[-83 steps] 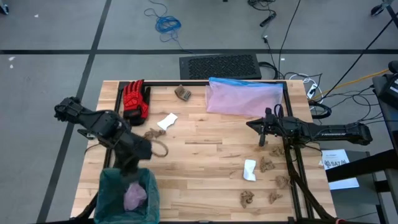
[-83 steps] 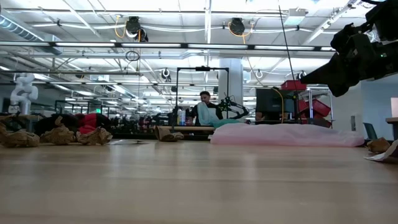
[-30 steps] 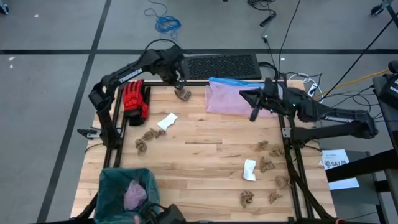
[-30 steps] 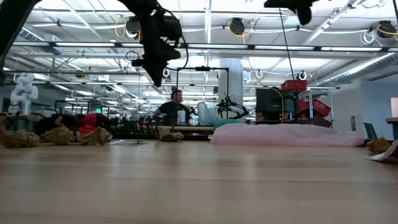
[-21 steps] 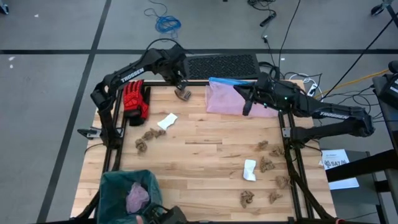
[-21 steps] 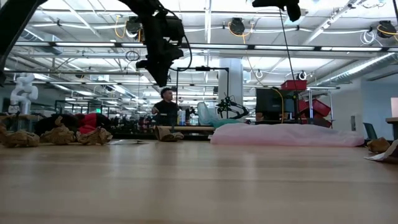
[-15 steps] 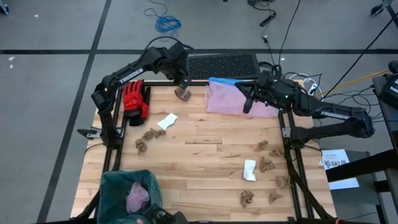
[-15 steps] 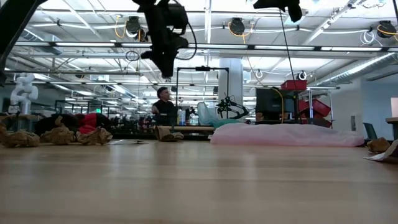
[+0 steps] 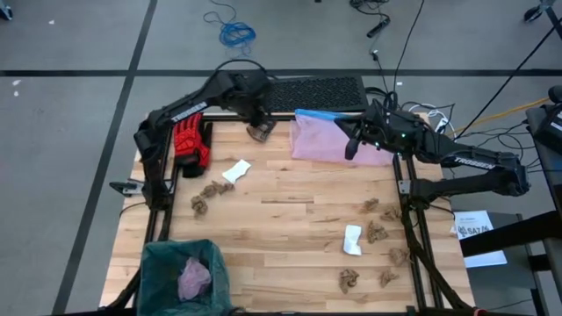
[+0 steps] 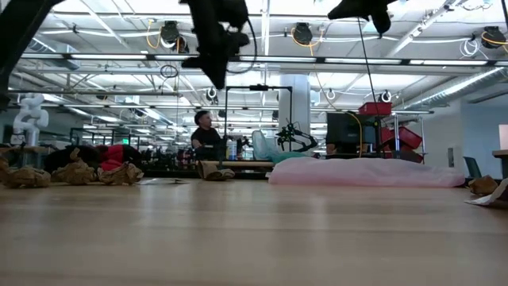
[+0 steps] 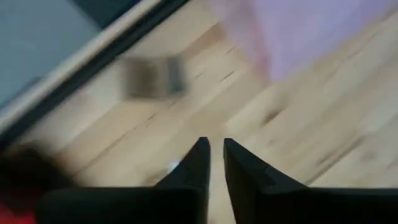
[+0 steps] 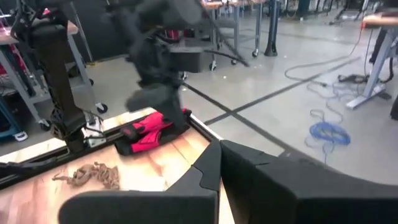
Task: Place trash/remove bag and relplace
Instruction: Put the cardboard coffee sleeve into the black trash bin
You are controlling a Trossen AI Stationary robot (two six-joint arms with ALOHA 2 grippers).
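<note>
Jaws of the left gripper (image 9: pixel 257 121) stand nearly together, empty, at the far desk (image 9: pixel 290 219) edge; right gripper (image 9: pixel 351 147) jaws together above the pink bag (image 9: pixel 338 136); the teal bag (image 9: pixel 180 274) lies well apart, at the near left corner.

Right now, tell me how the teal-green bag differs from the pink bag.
The teal-green bag stands open at the table's near left corner; the pink bag lies flat at the far edge. The teal-green bag holds a pinkish wad; the pink bag looks empty. The pink bag has a blue edge; the teal-green bag is one colour. Both are thin, translucent plastic.
</note>
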